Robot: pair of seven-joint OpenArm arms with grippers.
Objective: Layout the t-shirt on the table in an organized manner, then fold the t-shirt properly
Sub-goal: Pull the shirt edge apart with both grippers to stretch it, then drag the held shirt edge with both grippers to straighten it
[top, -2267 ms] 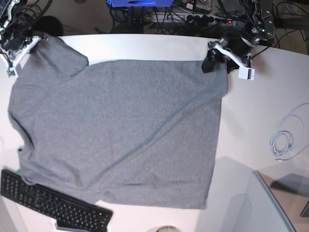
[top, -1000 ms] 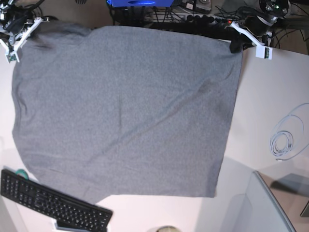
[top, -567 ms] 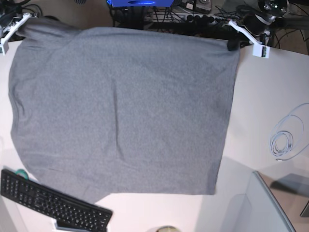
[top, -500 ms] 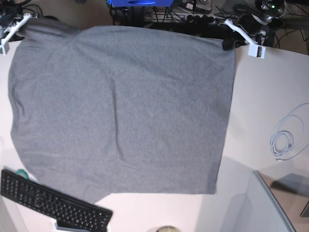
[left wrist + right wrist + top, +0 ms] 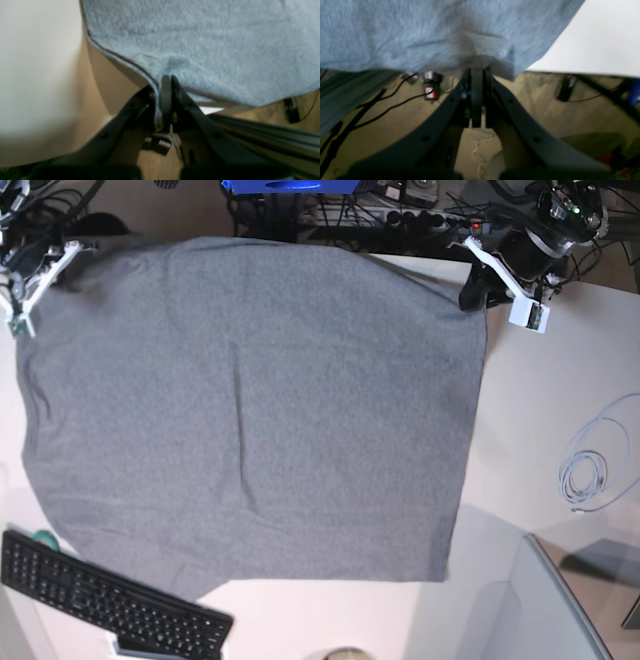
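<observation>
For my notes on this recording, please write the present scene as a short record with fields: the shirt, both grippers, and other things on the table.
t-shirt: grey, spread wide, far edge lifted off the table
left gripper: shut on the t-shirt, pinching one far corner
right gripper: shut on the t-shirt, pinching the other far corner
keyboard: black, at the near edge, beside the shirt's near corner
cable: light, coiled, lying apart from the shirt
fold: not yet begun
</observation>
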